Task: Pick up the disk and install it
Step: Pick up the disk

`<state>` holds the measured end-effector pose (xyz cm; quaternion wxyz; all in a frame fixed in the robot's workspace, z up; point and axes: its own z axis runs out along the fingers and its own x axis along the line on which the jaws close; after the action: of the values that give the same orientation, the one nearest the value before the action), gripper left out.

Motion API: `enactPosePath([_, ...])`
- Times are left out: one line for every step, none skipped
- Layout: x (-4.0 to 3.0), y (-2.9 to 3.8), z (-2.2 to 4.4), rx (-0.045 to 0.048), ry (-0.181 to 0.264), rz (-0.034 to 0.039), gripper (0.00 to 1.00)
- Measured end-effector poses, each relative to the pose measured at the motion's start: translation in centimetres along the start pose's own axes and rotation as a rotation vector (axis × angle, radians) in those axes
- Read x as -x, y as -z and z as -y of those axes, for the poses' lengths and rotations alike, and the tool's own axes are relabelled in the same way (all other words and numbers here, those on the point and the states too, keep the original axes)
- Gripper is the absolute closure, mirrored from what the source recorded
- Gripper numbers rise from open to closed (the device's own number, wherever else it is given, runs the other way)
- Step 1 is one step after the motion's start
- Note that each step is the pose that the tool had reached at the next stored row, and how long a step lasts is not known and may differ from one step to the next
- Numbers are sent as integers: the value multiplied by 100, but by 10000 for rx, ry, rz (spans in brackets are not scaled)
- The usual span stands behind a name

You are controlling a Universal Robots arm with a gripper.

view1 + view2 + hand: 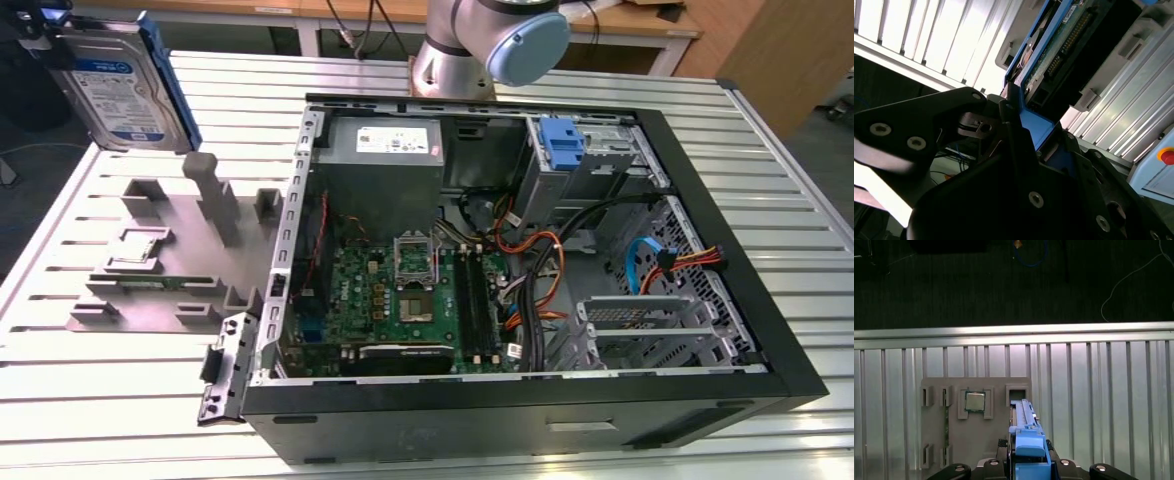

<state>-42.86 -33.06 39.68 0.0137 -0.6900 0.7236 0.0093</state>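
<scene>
The disk (pixel 127 88), a silver drive with a white-and-blue label and blue side rails, hangs upright in the air at the exterior view's upper left. It is above the far end of the grey holder plate (pixel 160 300). My gripper (pixel 56 28) is shut on its upper end. In the first wrist view the disk's blue rail (pixel 1026 437) runs out from between the gripper (pixel 1026 462) toward an empty slot in the plate. The second wrist view shows the disk's circuit-board side (pixel 1064 45) with the dark fingers (pixel 1014 135) clamped on the blue frame.
An open computer case (pixel 787 380) lies on the slatted metal table (pixel 80 400), with a blue bracket in its drive bay (pixel 563 145). The plate also holds a small square chip (pixel 974 401) and a memory stick (pixel 946 425). The arm's base (pixel 487 40) stands behind the case.
</scene>
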Motion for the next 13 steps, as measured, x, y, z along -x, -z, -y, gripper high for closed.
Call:
enactPosePath([0, 1, 0, 1, 0, -4, 63])
enactPosePath([0, 1, 0, 1, 0, -7, 63])
enactPosePath([0, 1, 0, 1, 1, -7, 63])
enactPosePath([0, 1, 0, 1, 0, -7, 63])
enactPosePath([0, 2, 0, 1, -1, -7, 63])
enactPosePath([0, 4, 0, 0, -2, -7, 63])
enactPosePath([0, 6, 0, 0, -3, -6, 63])
enactPosePath([0, 9, 0, 1, -3, -7, 63])
enactPosePath([0, 14, 0, 1, -3, -7, 63])
enactPosePath([1, 20, 0, 2, -3, -8, 63])
enactPosePath([1, 26, 0, 1, -3, -7, 63])
enactPosePath([1, 31, 0, 1, -3, -7, 63])
enactPosePath([1, 37, 0, 1, -3, -7, 63])
